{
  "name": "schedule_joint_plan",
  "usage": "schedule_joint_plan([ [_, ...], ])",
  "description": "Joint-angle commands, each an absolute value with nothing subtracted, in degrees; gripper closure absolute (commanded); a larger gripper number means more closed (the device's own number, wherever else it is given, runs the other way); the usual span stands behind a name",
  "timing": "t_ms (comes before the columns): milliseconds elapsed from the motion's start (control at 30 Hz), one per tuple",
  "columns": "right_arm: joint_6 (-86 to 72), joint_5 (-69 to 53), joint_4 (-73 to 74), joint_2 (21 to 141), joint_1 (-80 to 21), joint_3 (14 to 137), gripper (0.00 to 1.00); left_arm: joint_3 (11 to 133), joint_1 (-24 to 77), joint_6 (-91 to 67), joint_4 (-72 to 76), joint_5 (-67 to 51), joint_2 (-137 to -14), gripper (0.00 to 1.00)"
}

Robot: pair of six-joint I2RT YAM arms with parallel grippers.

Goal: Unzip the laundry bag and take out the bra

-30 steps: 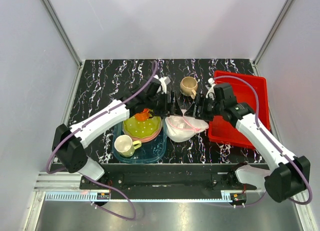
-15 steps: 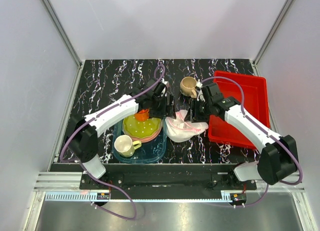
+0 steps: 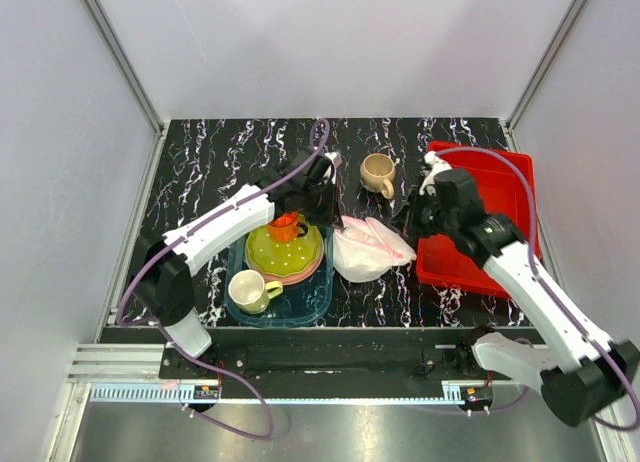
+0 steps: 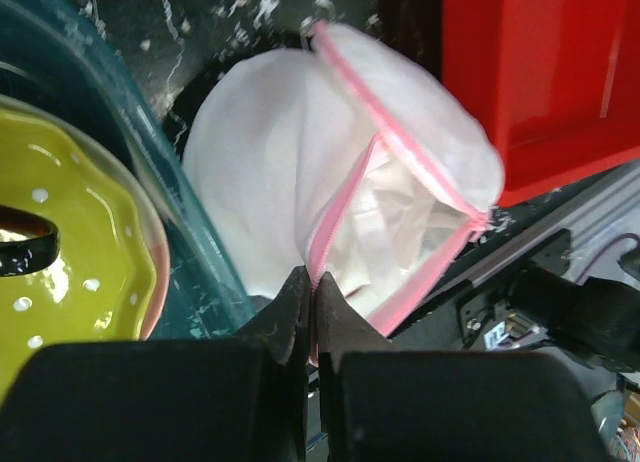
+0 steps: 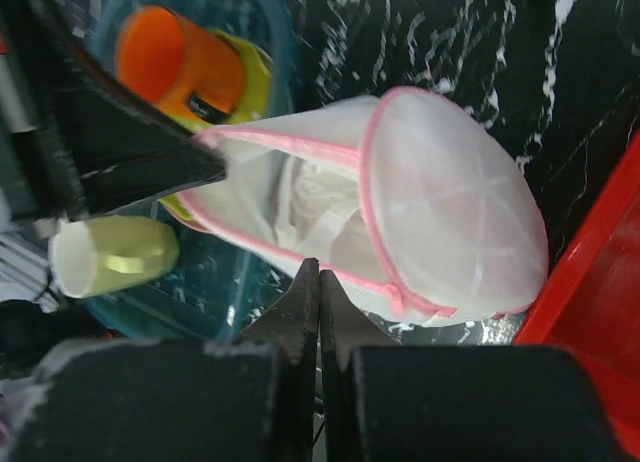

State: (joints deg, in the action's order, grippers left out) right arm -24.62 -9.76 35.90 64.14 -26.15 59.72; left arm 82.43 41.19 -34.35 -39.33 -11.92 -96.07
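Observation:
The laundry bag [image 3: 365, 254] is a white mesh dome with pink zip edging, lying between the teal tray and the red tray. Its zip stands partly open, and the bra [image 4: 385, 212] shows as pale fabric inside the gap [image 5: 320, 207]. My left gripper [image 3: 335, 217] is shut, with the pink edging pinched between its tips [image 4: 313, 282] at the bag's left end. My right gripper [image 3: 408, 222] is shut too, its tips [image 5: 320, 267] above the bag and clear of it. In the right wrist view the left gripper [image 5: 215, 162] holds the far tip of the opening.
A red tray [image 3: 500, 182] stands right of the bag. A teal tray [image 3: 300, 307] on the left holds a yellow-green plate [image 3: 285, 250], an orange cup [image 3: 288, 227] and a yellow mug [image 3: 250, 292]. A tan mug [image 3: 378, 172] sits behind the bag.
Both grippers have gone from open to shut, the left one at the bag's pink edging. The left gripper has drawn back left and the right one slightly right.

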Motion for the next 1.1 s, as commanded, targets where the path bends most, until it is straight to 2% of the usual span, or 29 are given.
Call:
schedule_joint_plan([
  [0, -27.2, -7.0, 33.2, 55.7, -26.6, 59.2, 1.0, 88.1, 41.3, -34.2, -35.3, -14.2, -90.0, 1.0],
  [100, -28.2, -10.5, 31.9, 55.2, -26.7, 58.2, 0.99, 88.1, 41.9, -34.0, -34.9, -15.3, -88.6, 1.0],
  [167, -28.7, -14.1, 31.9, 57.3, -26.6, 58.7, 0.78, 86.8, 42.2, -34.3, -35.0, -15.7, -88.1, 1.0],
  [467, -31.6, -20.4, 18.3, 69.6, -29.2, 53.4, 0.75, 73.7, 42.5, -38.3, -30.2, -17.0, -86.4, 1.0],
  [600, -30.4, -19.9, 19.9, 77.6, -29.1, 51.2, 0.73, 72.2, 42.8, -39.1, -29.1, -17.5, -87.4, 1.0],
  [667, -31.5, -17.0, 22.0, 78.1, -29.2, 50.5, 0.61, 71.7, 42.8, -39.3, -28.8, -17.7, -87.7, 1.0],
  [767, -33.2, -12.3, 24.2, 76.2, -29.1, 48.8, 0.52, 71.5, 42.8, -39.3, -28.7, -17.7, -88.4, 1.0],
  [833, -33.9, -9.2, 25.4, 73.4, -29.1, 48.3, 0.52, 71.4, 42.8, -39.4, -28.2, -17.9, -88.6, 1.0],
  [933, -34.5, -9.7, 25.1, 69.9, -29.2, 47.1, 0.46, 70.8, 42.9, -39.6, -27.4, -18.5, -88.9, 1.0],
  [967, -34.5, -10.8, 23.3, 69.3, -29.2, 46.8, 0.42, 70.5, 42.9, -39.8, -27.0, -18.7, -89.3, 1.0],
  [1000, -35.2, -11.9, 22.3, 68.4, -29.2, 46.2, 0.31, 70.1, 43.0, -39.9, -26.7, -19.0, -89.5, 1.0],
  [1067, -35.9, -15.0, 20.1, 68.5, -29.3, 46.2, 0.24, 70.0, 43.0, -39.9, -26.4, -19.3, -89.9, 1.0],
])
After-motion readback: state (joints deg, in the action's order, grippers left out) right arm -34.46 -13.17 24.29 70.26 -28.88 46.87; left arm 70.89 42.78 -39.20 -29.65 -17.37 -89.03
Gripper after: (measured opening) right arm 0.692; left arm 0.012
